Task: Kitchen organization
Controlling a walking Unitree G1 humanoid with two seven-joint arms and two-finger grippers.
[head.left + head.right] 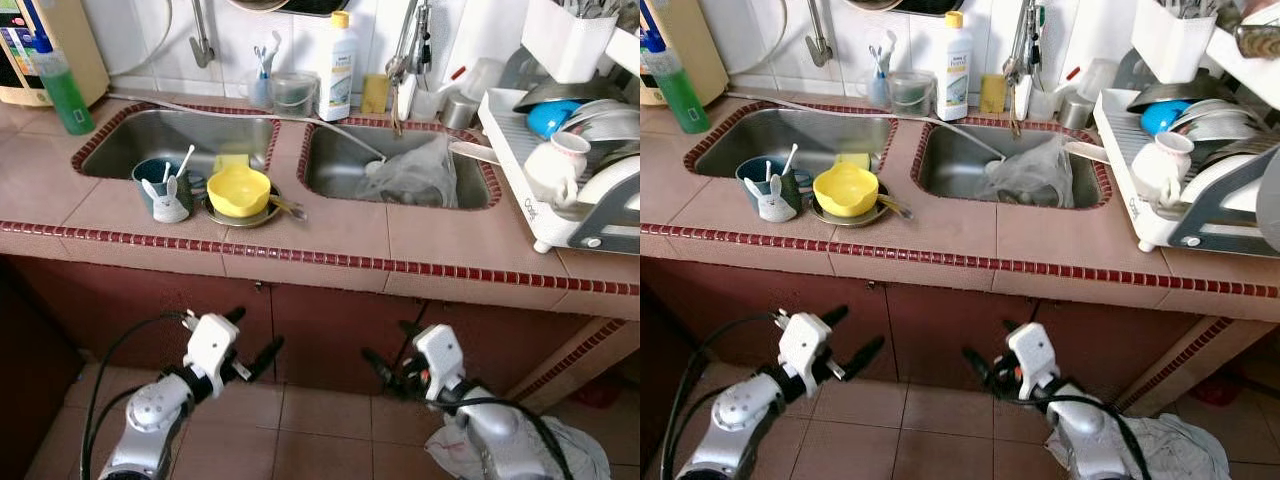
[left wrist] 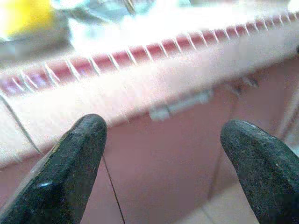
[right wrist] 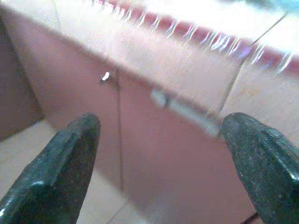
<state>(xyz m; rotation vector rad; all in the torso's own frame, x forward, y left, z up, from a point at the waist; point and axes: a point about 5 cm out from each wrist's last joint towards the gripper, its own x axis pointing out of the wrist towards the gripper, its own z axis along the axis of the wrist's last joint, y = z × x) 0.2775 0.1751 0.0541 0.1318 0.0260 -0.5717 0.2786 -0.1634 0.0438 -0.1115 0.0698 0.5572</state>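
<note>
A tiled kitchen counter point(image 1: 330, 235) holds two steel sinks. On the strip in front of the left sink point(image 1: 150, 135) a yellow bowl point(image 1: 238, 190) sits on a small plate, beside a teal mug point(image 1: 160, 185) with a white rabbit figure and a spoon. The right sink point(image 1: 340, 165) holds a crumpled clear plastic bag point(image 1: 415, 175). Both arms are low, below the counter edge, facing the cabinet doors point(image 1: 310, 330). My left gripper point(image 1: 258, 330) is open and holds nothing. My right gripper point(image 1: 387, 342) is also open and holds nothing. Both wrist views show the cabinet front between spread fingers point(image 2: 70, 163) point(image 3: 65, 158).
A white dish rack point(image 1: 540, 235) with a white cup point(image 1: 555, 165), a blue bowl point(image 1: 550, 115) and plates stands at the right. A white soap bottle point(image 1: 338, 68), a yellow sponge point(image 1: 375, 93) and cups line the back wall. A green bottle point(image 1: 62, 90) stands far left.
</note>
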